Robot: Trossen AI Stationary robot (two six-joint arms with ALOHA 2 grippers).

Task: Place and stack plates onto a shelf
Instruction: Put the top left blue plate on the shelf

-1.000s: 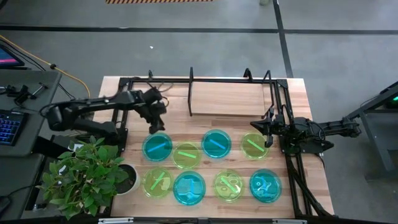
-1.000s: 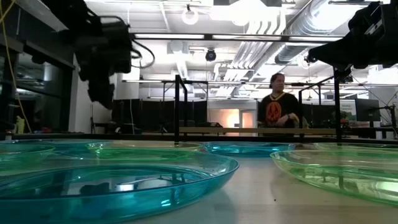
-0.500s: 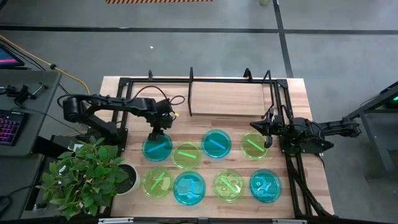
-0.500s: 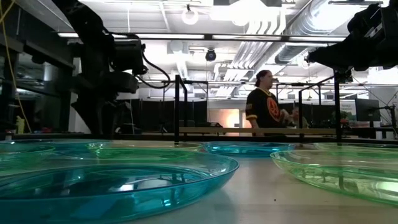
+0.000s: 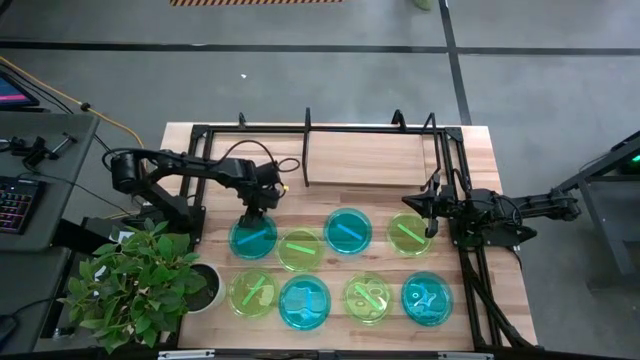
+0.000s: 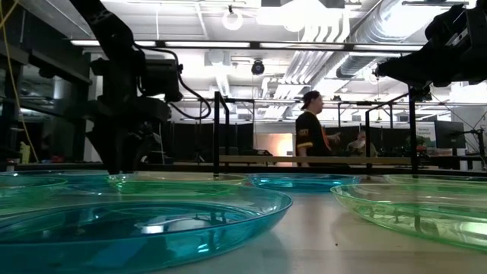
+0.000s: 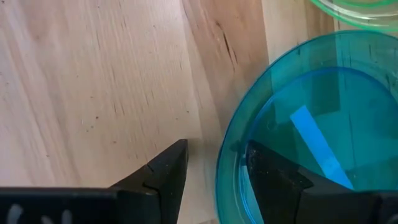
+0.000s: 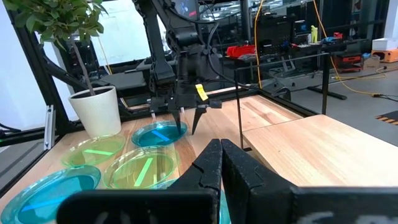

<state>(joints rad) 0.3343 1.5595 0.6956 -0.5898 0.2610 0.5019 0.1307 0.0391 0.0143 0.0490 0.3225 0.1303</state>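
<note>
Left gripper (image 5: 253,213) is down at the far-left rim of the cyan plate (image 5: 253,237) in the back row, jaws part open and straddling the rim: in the left wrist view one finger (image 7: 163,177) stands over bare wood just outside the plate, the other (image 7: 273,171) inside it, above the blue bottom with its lighter stripe. Whether either finger touches the plastic, cannot tell. All eight plates lie flat on the table (image 5: 480,150) in two rows of four. Back row, from the left arm's side: cyan, green (image 5: 299,249), cyan (image 5: 347,230), green (image 5: 408,233). Front row: green (image 5: 252,293), cyan (image 5: 304,302), green (image 5: 367,298), cyan (image 5: 427,298). The shelf (image 5: 372,128), black rods on a light board, sits at the far side of the table with no plate on it. Right gripper (image 5: 431,213) hangs over the far edge of the back-row green plate at the right arm's side, jaws fully closed, holding nothing; right wrist view confirms the two fingers pressed together. A potted plant (image 5: 140,278) stands at the near left corner of the table. A person (image 6: 311,135) stands in the room behind, seen in the low view.
</note>
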